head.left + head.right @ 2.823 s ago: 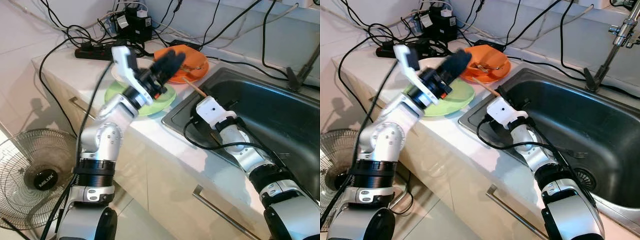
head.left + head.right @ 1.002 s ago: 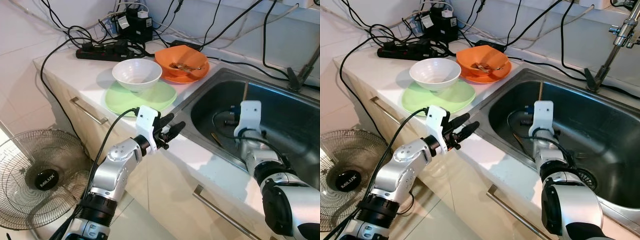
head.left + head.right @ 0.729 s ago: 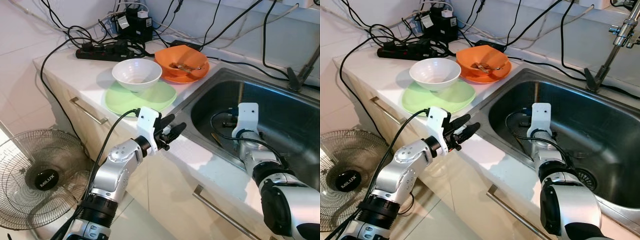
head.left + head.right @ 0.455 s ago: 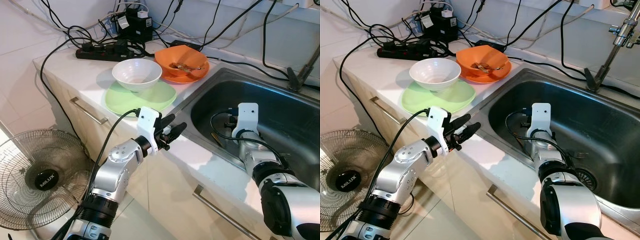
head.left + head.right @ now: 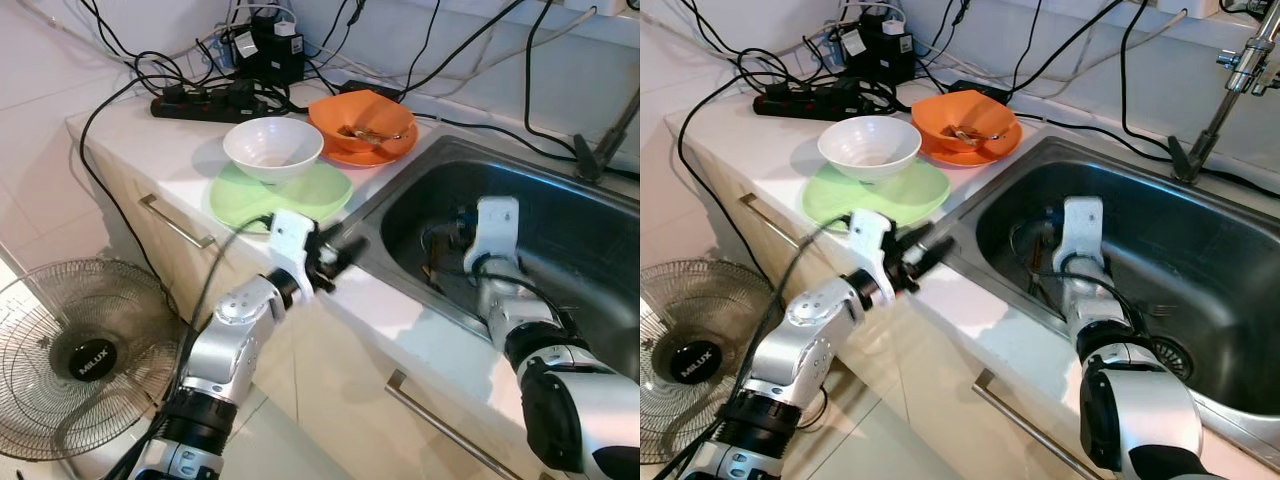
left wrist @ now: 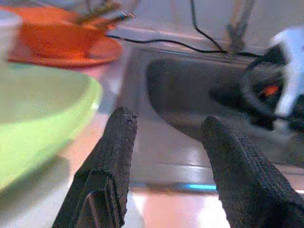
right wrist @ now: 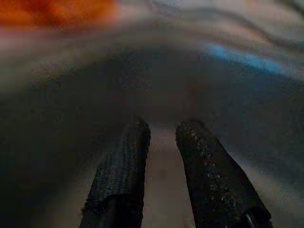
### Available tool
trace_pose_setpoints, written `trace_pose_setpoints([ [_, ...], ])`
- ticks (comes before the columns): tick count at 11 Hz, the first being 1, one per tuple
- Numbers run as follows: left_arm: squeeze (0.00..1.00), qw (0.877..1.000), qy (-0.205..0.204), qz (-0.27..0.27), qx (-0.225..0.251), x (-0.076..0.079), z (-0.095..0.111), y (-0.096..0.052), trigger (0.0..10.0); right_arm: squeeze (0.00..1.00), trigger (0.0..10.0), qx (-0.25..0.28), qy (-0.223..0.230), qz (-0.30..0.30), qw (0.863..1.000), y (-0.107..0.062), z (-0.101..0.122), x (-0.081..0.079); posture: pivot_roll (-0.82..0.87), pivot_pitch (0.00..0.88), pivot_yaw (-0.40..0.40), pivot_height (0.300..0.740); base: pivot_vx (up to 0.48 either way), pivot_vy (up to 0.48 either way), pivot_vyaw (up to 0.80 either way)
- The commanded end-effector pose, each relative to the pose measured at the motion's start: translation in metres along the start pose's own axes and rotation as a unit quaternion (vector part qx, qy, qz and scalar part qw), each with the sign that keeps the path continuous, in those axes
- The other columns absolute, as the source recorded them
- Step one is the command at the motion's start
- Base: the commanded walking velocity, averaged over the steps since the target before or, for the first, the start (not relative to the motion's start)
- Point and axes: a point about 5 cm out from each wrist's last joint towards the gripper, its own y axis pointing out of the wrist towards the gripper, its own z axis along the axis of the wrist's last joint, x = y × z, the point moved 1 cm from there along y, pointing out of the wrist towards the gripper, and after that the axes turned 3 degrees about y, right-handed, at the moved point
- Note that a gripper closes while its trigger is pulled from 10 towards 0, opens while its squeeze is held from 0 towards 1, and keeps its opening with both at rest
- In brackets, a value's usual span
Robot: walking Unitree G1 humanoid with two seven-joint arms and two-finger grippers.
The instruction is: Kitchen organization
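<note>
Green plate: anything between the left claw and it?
Nothing visible. The left claw is open, hovering over the counter edge just short of the green plate. A white bowl sits on the plate's far side, away from the claw's near-rim approach.

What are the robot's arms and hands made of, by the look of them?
Both arms are silver metal tubes with black ring joints and black cables running along them. Each wrist carries a white block. The left hand and right hand each have two long black textured fingers.
</note>
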Motion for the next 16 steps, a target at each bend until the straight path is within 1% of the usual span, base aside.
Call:
trace_pose_setpoints([
  [1,0.0,0.999,0.044,0.015,0.026,-0.003,0.017,0.002,10.0,0.0,10.0,0.085,0.022,0.052,0.995,0.004,0.034,-0.018,0.23,0.0,-0.006,0.74,0.0,0.0,0.0],
  [2,0.0,0.997,0.061,0.025,0.033,-0.005,0.025,0.002,10.0,0.0,10.0,0.108,0.022,0.072,0.991,0.003,0.042,-0.025,0.23,0.0,-0.005,0.74,0.0,0.0,0.0],
  [3,0.0,0.991,0.125,0.043,0.033,-0.013,0.038,0.001,10.0,0.0,10.0,0.134,0.037,0.089,0.986,0.0,0.049,-0.032,0.23,0.0,-0.005,0.74,0.0,0.0,0.0],
  [4,0.0,0.977,0.206,0.053,0.025,-0.025,0.047,0.0,10.0,0.0,10.0,0.137,0.043,0.097,0.985,-0.002,0.046,-0.037,0.23,0.0,-0.002,0.74,0.0,0.0,0.0],
  [5,0.0,0.967,0.248,0.064,0.014,-0.035,0.058,-0.004,10.0,0.0,10.0,0.129,0.045,0.098,0.986,-0.003,0.04,-0.038,0.24,0.0,-0.001,0.74,0.0,0.0,0.0],
  [6,0.0,0.952,0.297,0.075,-0.006,-0.05,0.068,-0.009,10.0,0.0,10.0,0.122,0.056,0.099,0.986,-0.005,0.034,-0.04,0.24,0.0,0.001,0.74,0.0,0.0,0.0],
  [7,0.0,0.949,0.305,0.082,-0.016,-0.059,0.07,-0.012,10.0,0.0,10.0,0.122,0.053,0.103,0.986,-0.006,0.033,-0.042,0.24,0.0,0.004,0.74,0.0,0.0,0.0],
  [8,1.0,0.953,0.291,0.08,-0.026,-0.075,0.075,-0.013,10.0,0.0,10.0,0.119,0.049,0.106,0.986,-0.007,0.03,-0.044,0.24,0.0,0.007,0.74,0.0,0.0,0.0],
  [9,1.0,0.948,0.306,0.082,-0.046,-0.088,0.077,-0.014,10.0,0.0,10.0,0.116,0.051,0.105,0.986,-0.007,0.029,-0.044,0.24,0.0,0.007,0.74,0.0,0.0,0.0],
  [10,0.15,0.938,0.328,0.084,-0.071,-0.105,0.081,-0.015,10.0,0.0,10.0,0.112,0.049,0.106,0.987,-0.007,0.028,-0.045,0.24,0.0,0.008,0.74,0.0,0.0,0.0],
  [11,0.0,0.93,0.345,0.085,-0.096,-0.118,0.084,-0.017,10.0,0.0,10.0,0.112,0.05,0.107,0.987,-0.008,0.027,-0.046,0.24,0.0,0.011,0.74,0.0,0.0,0.0],
  [13,0.0,0.923,0.356,0.08,-0.12,-0.131,0.087,-0.018,10.0,0.0,10.0,0.113,0.052,0.107,0.986,-0.008,0.027,-0.048,0.24,0.0,0.017,0.74,0.0,0.0,0.0],
  [14,0.0,0.914,0.374,0.069,-0.141,-0.138,0.087,-0.018,10.0,0.0,10.0,0.115,0.052,0.108,0.986,-0.009,0.027,-0.05,0.23,0.0,0.021,0.74,0.0,0.0,0.0],
  [15,0.0,0.903,0.392,0.038,-0.168,-0.14,0.087,-0.017,10.0,0.0,10.0,0.113,0.051,0.108,0.986,-0.009,0.027,-0.05,0.23,0.0,0.022,0.74,0.0,0.0,0.0],
  [16,0.0,0.897,0.404,0.01,-0.181,-0.14,0.089,-0.017,10.0,0.0,10.0,0.113,0.052,0.108,0.986,-0.009,0.027,-0.051,0.23,0.0,0.024,0.74,0.0,0.0,0.0],
])
